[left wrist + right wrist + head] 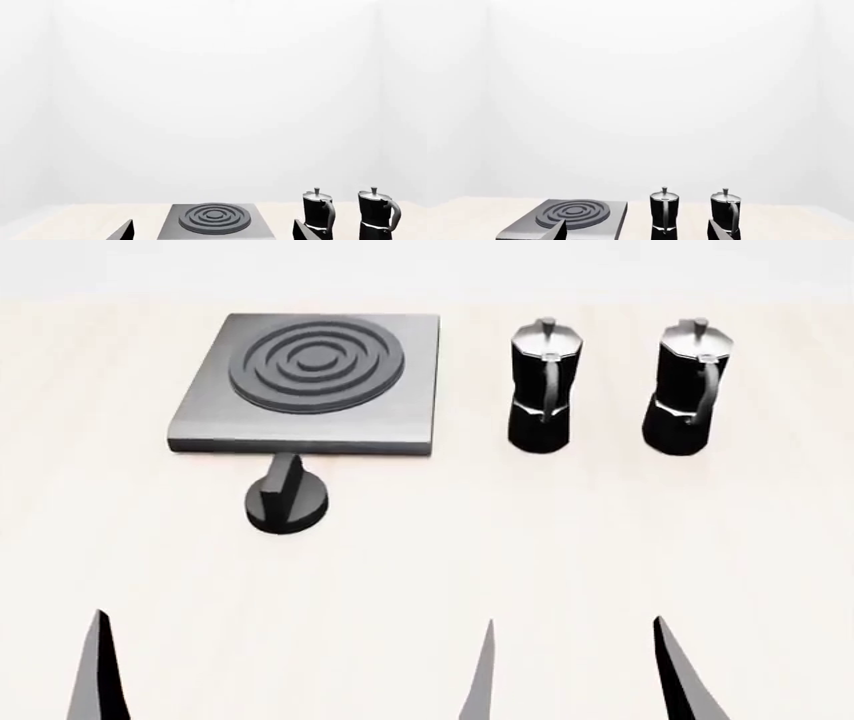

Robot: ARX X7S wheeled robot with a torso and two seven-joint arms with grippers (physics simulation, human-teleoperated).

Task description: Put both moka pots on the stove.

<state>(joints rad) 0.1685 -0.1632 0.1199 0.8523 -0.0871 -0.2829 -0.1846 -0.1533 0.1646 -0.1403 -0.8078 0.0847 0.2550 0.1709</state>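
Nothing is held yet, so the step in hand is reaching for a first pot. Both moka pots stand upright on the tabletop [441,560] to the right of the stove [310,380]: the nearer pot [543,388] just beside the stove's right edge, the farther pot [691,388] beyond it, with a clear gap between them. A black knob [287,498] sits on the tabletop just in front of the stove.

To do it well, I would take the nearer pot with the right claw [574,670], closing on the narrow waist or the body below the lid rather than the curved handle, and keeping it upright — a glossy faceted body could slip if pinched off-centre. Approach from the front so the other pot is not knocked.

Both pots lie well ahead of the right claw, whose fingers stand wide apart and empty. The left claw [213,232] is likewise spread wide, empty, with the stove straight ahead of it.
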